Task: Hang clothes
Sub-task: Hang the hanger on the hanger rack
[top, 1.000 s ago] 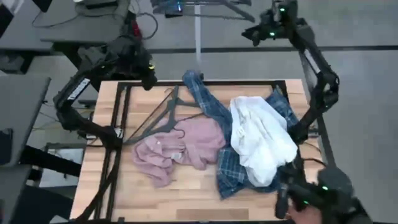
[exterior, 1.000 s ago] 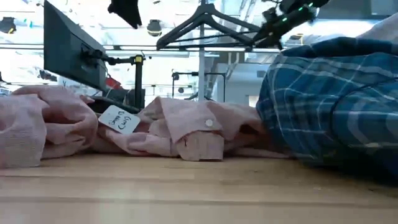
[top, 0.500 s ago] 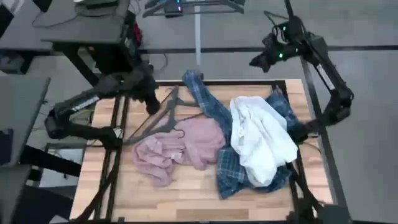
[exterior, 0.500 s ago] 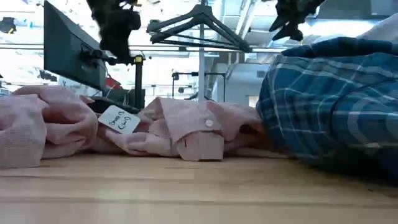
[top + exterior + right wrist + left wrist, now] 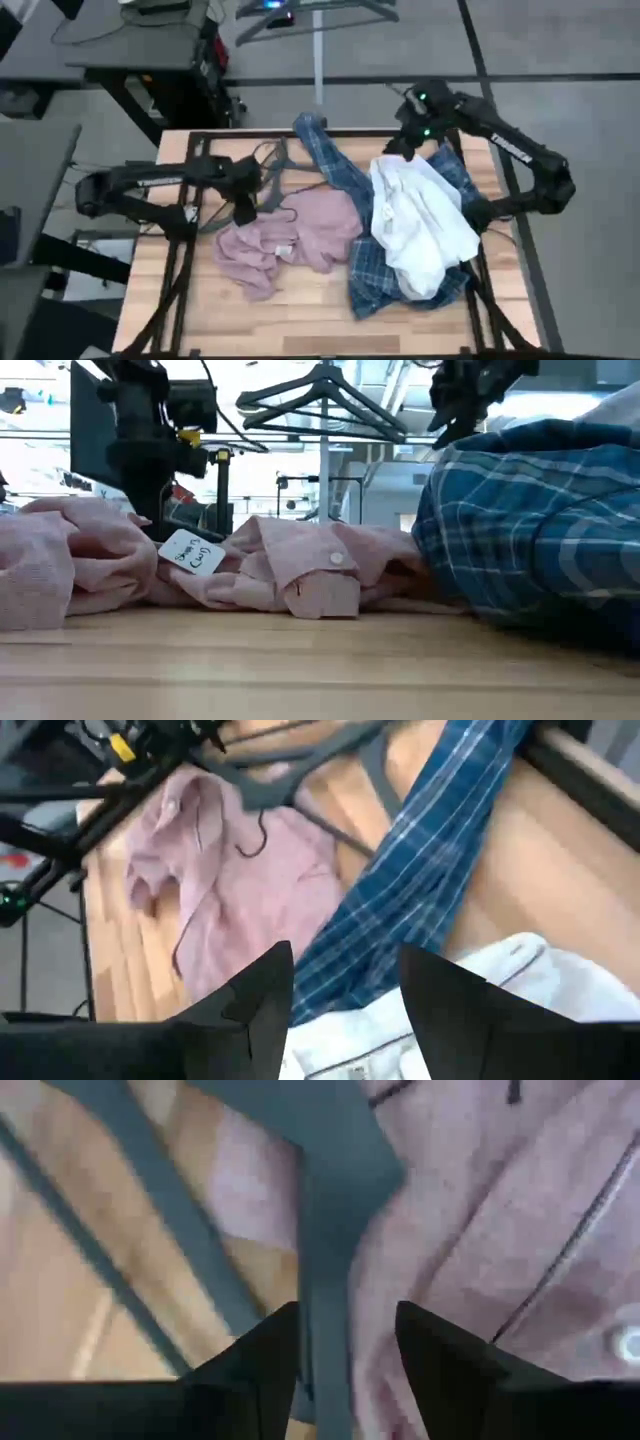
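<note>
Trouble: my left end effector [image 5: 345, 1342], parted astride a hanger [image 5: 325, 1270] beside the pink shirt [image 5: 290, 235], may pinch cloth too; my right end effector [image 5: 345, 982], released, hovers over the white shirt [image 5: 420, 225].

Three shirts crowd the middle and right of the wooden surface [image 5: 300, 320]: a pink shirt [image 5: 290, 238] at centre, a blue-and-white plaid shirt [image 5: 368, 262] beside it, and a white shirt [image 5: 420, 225] heaped on the plaid. Dark hangers [image 5: 268, 180] lie at the pink shirt's far-left edge, beneath the left end effector [image 5: 243, 205], its fingers apart. The right end effector [image 5: 395, 148], fingers apart, hangs over the white shirt's far edge. Bare wood runs along the near edge and near-left corner.
</note>
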Robot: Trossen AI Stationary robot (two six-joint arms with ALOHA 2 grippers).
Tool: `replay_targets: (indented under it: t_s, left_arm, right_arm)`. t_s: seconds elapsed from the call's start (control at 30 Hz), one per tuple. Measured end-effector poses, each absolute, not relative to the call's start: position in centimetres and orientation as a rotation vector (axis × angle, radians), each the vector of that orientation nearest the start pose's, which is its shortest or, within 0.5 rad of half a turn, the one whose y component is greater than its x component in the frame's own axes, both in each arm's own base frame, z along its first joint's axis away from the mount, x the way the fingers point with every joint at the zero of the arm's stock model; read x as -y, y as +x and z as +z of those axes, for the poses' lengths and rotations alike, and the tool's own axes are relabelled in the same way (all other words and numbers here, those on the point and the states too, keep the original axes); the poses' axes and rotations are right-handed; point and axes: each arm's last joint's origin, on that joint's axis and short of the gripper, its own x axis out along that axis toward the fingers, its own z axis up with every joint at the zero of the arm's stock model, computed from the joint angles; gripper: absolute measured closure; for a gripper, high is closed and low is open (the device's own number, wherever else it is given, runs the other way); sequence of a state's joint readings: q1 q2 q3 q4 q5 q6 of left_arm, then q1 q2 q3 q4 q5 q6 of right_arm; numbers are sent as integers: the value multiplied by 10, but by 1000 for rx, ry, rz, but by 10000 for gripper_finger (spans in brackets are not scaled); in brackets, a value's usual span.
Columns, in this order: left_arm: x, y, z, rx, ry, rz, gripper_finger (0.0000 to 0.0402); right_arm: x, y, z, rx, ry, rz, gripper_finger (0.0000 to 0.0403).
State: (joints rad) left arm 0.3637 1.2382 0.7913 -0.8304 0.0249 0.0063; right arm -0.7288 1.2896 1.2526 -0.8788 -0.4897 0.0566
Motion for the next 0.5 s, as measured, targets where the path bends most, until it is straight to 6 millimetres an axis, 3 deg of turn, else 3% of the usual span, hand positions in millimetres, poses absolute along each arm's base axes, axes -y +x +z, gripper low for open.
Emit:
replay_targets:
  t_s: [0.3,0.5]
  left_arm:
    - [-74,206,184,-1321,-236,259,251]
    - [-74,208,155,-1367,-240,248,251]
  right_arm:
    - [153,210,324,-730,520,-275,237]
    - [153,209,324,-728,515,-275,237]
